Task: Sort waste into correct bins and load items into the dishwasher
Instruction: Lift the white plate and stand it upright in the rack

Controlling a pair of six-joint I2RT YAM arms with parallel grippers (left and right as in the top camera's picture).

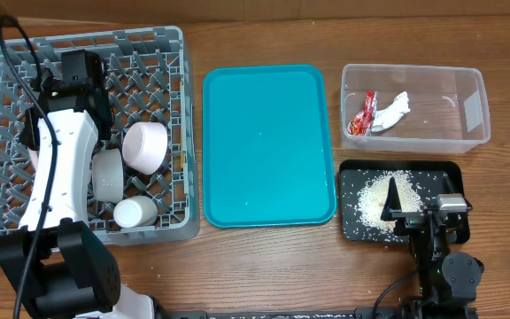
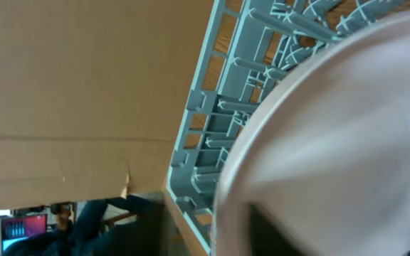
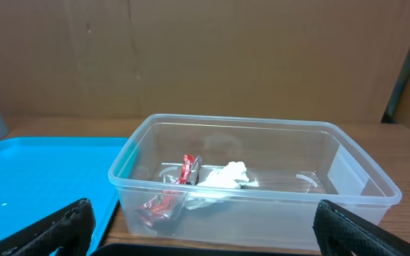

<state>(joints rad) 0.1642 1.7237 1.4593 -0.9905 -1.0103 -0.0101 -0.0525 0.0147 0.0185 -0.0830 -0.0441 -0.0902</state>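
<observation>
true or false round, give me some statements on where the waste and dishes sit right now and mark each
1. The red wrapper lies in the clear tub. True.
2. The rice is on the teal tray. False: it lies in the black tray.
3. The right gripper is open. True.
4. The cup stands on the table. False: it sits in the grey rack.
5. The tissue is in the same tub as the wrapper. True.
</observation>
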